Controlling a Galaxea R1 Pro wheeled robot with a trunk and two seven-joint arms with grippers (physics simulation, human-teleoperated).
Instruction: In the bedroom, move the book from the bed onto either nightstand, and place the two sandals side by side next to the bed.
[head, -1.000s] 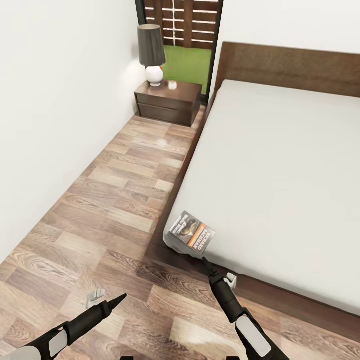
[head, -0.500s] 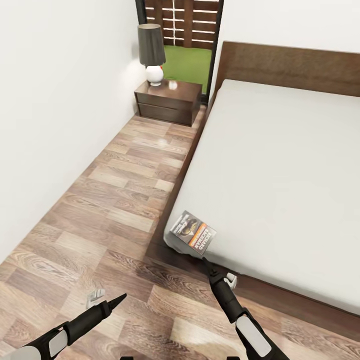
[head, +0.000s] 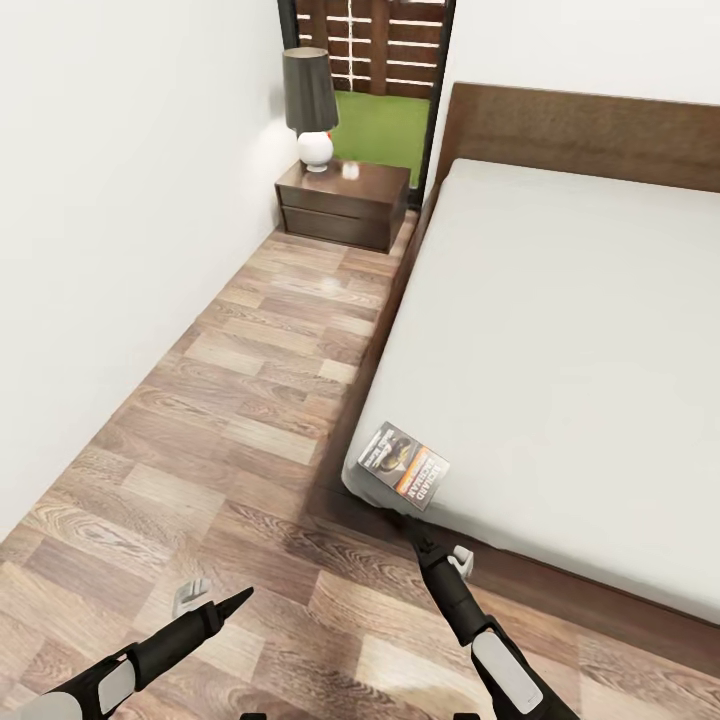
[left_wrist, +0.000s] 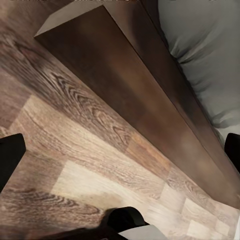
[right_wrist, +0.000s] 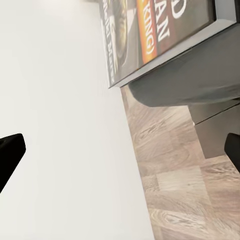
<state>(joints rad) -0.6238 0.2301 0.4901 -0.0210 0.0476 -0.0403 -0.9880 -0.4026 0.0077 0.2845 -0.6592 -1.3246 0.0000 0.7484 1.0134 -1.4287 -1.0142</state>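
The right gripper (head: 432, 545) hangs open and empty just short of the thin, glossy book (head: 404, 466), which lies flat on the bed's (head: 560, 330) smooth grey mattress corner. The left gripper (head: 205, 597), also open and empty, hovers over the grainy wood-plank floor (head: 250, 400).

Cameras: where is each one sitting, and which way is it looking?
Head view: up on the robot's head, looking down at the floor, bed, book and nightstand; both arms show.
Left wrist view: on the left arm, facing the bed's wooden side and floor; dark fingers show.
Right wrist view: on the right arm, facing the book at the mattress corner; dark fingers show.
Shared: the book, in the head and right wrist views.
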